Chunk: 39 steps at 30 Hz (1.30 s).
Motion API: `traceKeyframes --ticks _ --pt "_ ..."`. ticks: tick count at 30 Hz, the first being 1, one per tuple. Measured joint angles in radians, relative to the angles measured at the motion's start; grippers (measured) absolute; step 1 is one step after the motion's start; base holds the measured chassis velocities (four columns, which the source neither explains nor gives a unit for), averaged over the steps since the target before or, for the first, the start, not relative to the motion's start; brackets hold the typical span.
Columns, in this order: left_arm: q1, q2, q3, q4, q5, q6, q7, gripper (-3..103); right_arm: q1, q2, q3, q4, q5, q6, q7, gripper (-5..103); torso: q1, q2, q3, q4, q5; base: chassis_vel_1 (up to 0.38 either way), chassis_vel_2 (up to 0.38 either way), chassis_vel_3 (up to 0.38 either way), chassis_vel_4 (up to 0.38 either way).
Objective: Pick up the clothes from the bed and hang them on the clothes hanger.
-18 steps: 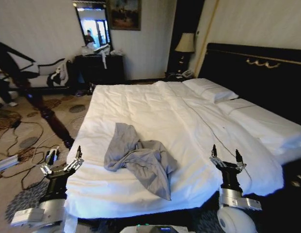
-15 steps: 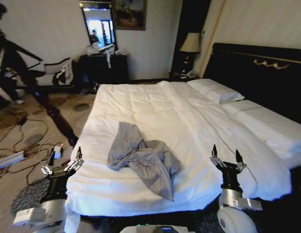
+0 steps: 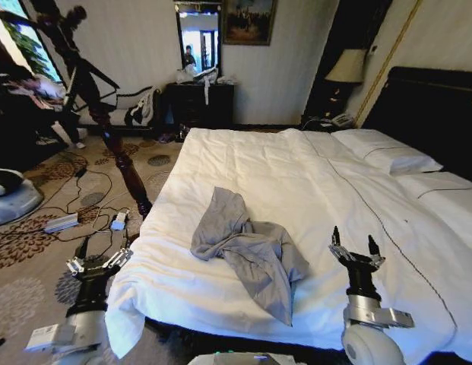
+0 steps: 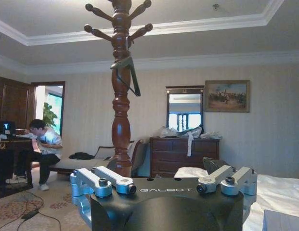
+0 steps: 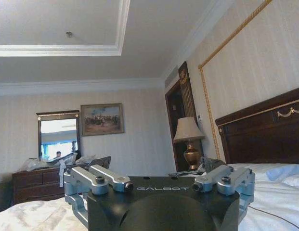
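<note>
A wooden coat stand [image 3: 106, 129] rises from the patterned carpet off the bed's left side, and a black clothes hanger [image 4: 126, 73] hangs from one of its upper pegs. The left gripper [image 3: 99, 261] is raised upright just off the bed's [image 3: 251, 163] near left corner, fingers spread and holding nothing. The light-grey shirt [image 3: 249, 251] lies crumpled on the white duvet near the foot edge, roughly midway between the two grippers and touched by neither. The right gripper [image 3: 356, 246] stands upright over the foot edge toward the bed's right half, its fingers parted and empty.
</note>
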Motion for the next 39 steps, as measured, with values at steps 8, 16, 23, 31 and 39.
traceKeyframes --ticks 8,16,23,31,39 --pt "0.000 0.003 -0.001 0.004 0.014 -0.015 0.021 100 -0.012 0.013 0.000 0.010 -0.020 0.007 -0.003 100 0.000 0.001 0.001 0.0001 0.0000 0.000 0.000 0.000 0.000" --pt "0.000 0.000 0.001 0.006 0.026 -0.027 0.030 100 -0.022 0.022 -0.001 0.018 -0.037 0.018 -0.005 100 0.001 0.003 0.002 0.0004 0.0001 0.000 0.000 0.000 0.000" --pt "-0.003 -0.001 0.002 0.006 0.026 -0.030 0.009 100 -0.025 0.019 0.002 0.019 -0.037 0.022 -0.005 100 0.002 0.004 0.002 0.0005 0.0002 0.000 0.000 0.000 0.000" --pt "-0.006 -0.004 0.005 0.012 0.038 -0.034 0.006 100 -0.016 0.019 -0.002 0.006 -0.036 0.022 -0.003 100 0.002 0.004 0.002 0.0003 0.0002 0.000 0.000 0.000 0.000" --pt "-0.009 -0.003 -0.001 0.017 0.039 -0.043 0.041 100 -0.006 0.016 -0.004 -0.002 -0.033 0.021 -0.002 100 0.003 0.007 0.004 0.0002 0.0002 0.000 0.000 0.000 0.000"
